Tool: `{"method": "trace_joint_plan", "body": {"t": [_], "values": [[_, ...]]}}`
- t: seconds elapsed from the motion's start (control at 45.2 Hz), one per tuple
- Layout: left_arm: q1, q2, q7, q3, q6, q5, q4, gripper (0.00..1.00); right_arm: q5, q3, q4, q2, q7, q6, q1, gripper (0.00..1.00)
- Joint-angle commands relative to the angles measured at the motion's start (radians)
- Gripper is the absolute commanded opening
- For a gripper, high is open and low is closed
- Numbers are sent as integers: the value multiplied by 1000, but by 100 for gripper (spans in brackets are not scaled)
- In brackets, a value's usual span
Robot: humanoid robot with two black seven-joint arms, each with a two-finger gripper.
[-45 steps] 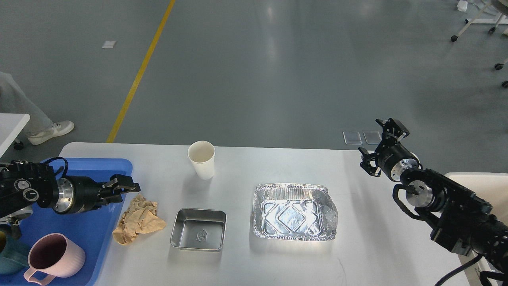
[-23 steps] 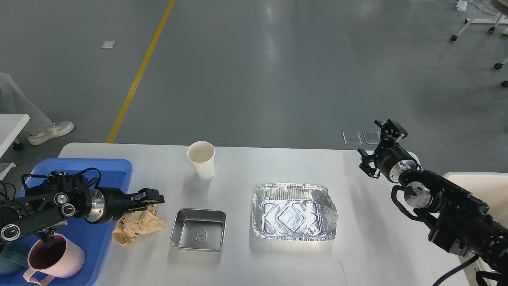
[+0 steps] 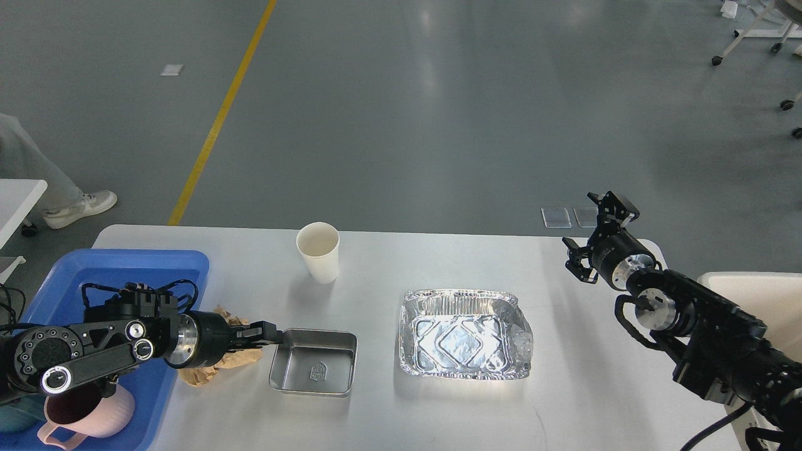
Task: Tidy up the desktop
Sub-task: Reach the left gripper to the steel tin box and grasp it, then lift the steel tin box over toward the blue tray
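Observation:
The desktop (image 3: 438, 407) is a wide white-grey tabletop. On it stand a white paper cup (image 3: 318, 250), a small square steel tray (image 3: 313, 363), a crumpled foil tray (image 3: 463, 335) and a crumpled brown paper (image 3: 195, 376), partly hidden under my left arm. My left gripper (image 3: 268, 332) lies low over the paper with its tips at the steel tray's left rim; its fingers are too dark to tell apart. My right gripper (image 3: 592, 229) is open and empty above the desktop's far right corner.
A blue plastic tray (image 3: 75, 269) on the desktop's left end holds a pink mug (image 3: 94, 413). A cream-white bin (image 3: 752, 288) stands beyond the right edge. A person's shoe (image 3: 81, 207) and another white table (image 3: 19, 194) are at the far left.
My left gripper has moved right and down, from over the blue tray's edge across the brown paper to the steel tray's left rim. My right gripper has barely shifted.

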Motion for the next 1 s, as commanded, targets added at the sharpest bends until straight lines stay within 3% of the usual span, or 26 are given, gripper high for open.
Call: {"method": "trace_joint_plan", "body": {"t": [0.0,0.244,0.354,0.775,0.974], "values": [[2,-8,0,27,-1,0,1,34,0,0,-1,0,0,0,0,100],[14,-30,0,47,-11,0,14,16,-2,0,-1,0,0,0,0,100],[14,-36,0,48,-34,-1,17,1,-2,0,-1,-2,0,0,0,100],[6,-36,-8,47,-54,0,23,0,-2,0,-1,-6,0,0,-2,100],[-67,7,-12,28,-179,2,6,0,-2,0,-1,-6,0,0,1,100]]}}
